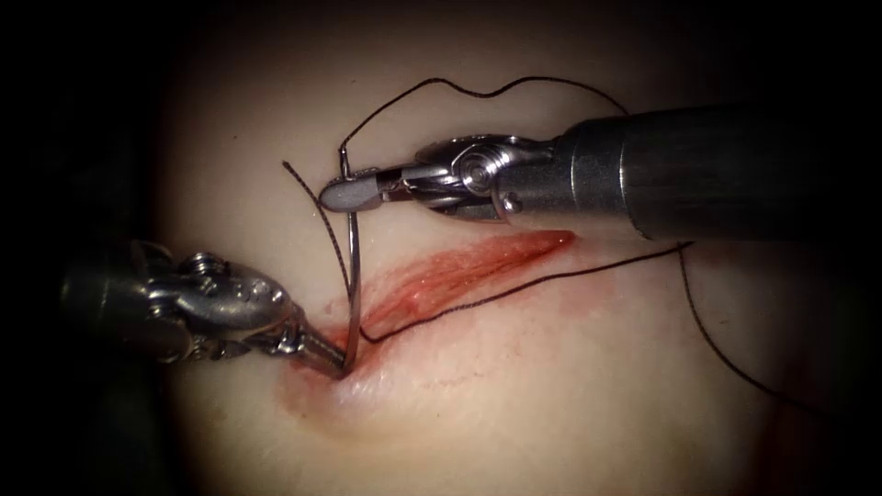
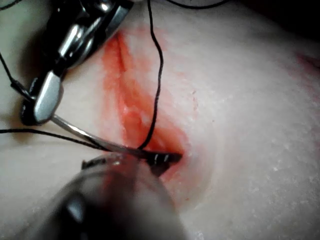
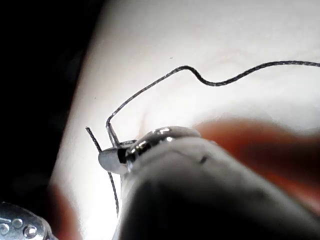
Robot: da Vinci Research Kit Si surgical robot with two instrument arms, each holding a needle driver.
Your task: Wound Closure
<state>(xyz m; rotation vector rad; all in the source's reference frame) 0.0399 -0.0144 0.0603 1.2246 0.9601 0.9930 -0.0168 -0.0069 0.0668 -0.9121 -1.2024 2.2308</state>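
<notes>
Trouble could come if the thin curved steel needle (image 1: 352, 276) slips, because each shiny metal tool pinches just one end. The right tool (image 1: 354, 194) grips its thread end above the red cut (image 1: 459, 271). The left tool (image 1: 333, 365) clamps the tip at the cut's left end, against soft, pale, wet tissue (image 1: 570, 386). Wiry black thread (image 1: 514, 289) might snag.

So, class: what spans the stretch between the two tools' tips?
In the endoscope view, the needle, held by the right tool near its thread end and by the left tool at the tissue.

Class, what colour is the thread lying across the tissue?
Black; the thread shows best in the endoscope view, dark against the pale tissue.
</notes>
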